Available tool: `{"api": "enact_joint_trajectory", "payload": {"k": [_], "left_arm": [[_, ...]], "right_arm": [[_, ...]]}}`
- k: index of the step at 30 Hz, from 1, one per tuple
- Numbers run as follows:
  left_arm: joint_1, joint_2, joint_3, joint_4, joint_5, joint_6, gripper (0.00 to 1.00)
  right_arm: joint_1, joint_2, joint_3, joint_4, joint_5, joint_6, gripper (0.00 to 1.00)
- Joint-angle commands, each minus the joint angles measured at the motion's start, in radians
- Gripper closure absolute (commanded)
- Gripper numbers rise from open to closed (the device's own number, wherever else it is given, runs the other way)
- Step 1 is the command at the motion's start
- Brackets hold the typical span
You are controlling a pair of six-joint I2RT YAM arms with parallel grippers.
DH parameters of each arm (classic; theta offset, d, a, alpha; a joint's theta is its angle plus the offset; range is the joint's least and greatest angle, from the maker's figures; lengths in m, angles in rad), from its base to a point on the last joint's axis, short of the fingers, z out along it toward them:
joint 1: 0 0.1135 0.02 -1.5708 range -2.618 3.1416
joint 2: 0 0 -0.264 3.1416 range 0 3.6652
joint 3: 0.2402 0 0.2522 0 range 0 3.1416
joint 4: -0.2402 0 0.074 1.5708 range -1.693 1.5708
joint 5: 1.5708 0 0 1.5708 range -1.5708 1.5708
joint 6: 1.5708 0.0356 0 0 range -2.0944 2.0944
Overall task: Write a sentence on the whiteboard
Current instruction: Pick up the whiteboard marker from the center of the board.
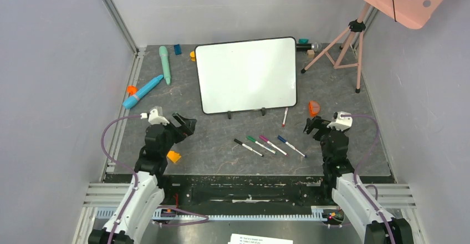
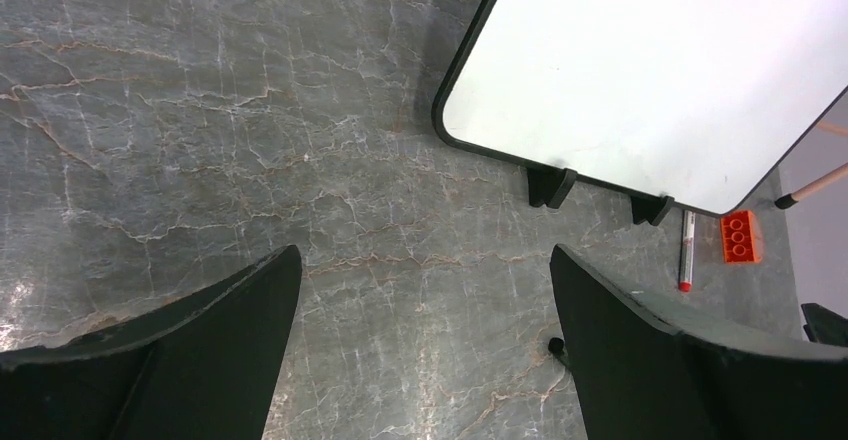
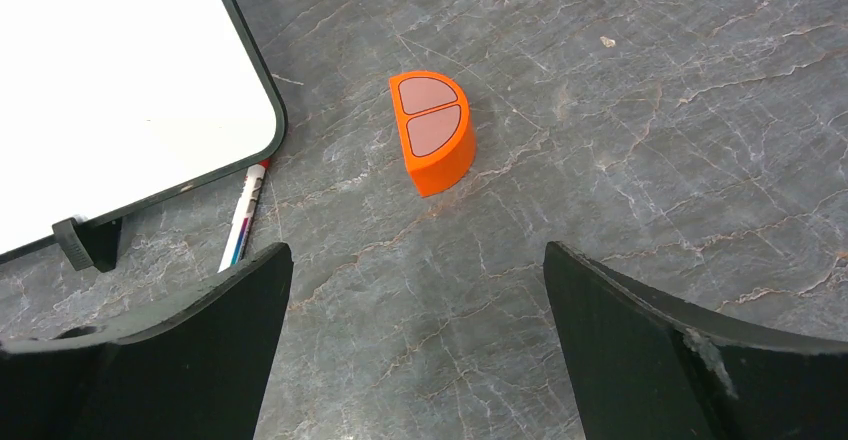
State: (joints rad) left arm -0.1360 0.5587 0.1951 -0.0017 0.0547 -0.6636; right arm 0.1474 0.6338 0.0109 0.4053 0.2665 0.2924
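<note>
Your left claw (image 2: 425, 260) and right claw (image 3: 417, 255) both hang wide open, holding nothing, low over the mat (image 1: 210, 158). Between and just beyond them you have four markers (image 1: 269, 145) lying in a row. Farther back, the whiteboard (image 1: 246, 75) stands propped, its face plain white.

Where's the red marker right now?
The marker lies right of centre in the top view, below the lower right corner of the whiteboard, left of the orange block.
</note>
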Motion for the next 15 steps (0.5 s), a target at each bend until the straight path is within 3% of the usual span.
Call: {"api": "enact_joint_trajectory", "payload": {"k": [1, 9, 15], "left_arm": [[-0.001, -0.036, -0.001, 0.008, -0.014, 0.040, 0.00], [-0.001, -0.053, -0.017, 0.042, 0.049, 0.050, 0.00], [-0.001, -0.041, -0.020, 0.056, 0.056, 0.056, 0.00]], "right_arm": [[-0.001, -0.003, -0.101, 0.045, 0.003, 0.010, 0.02], [0.000, 0.026, 0.014, -0.109, -0.126, 0.005, 0.02], [0.000, 0.057, 0.209, -0.357, -0.380, -0.127, 0.01]]}}
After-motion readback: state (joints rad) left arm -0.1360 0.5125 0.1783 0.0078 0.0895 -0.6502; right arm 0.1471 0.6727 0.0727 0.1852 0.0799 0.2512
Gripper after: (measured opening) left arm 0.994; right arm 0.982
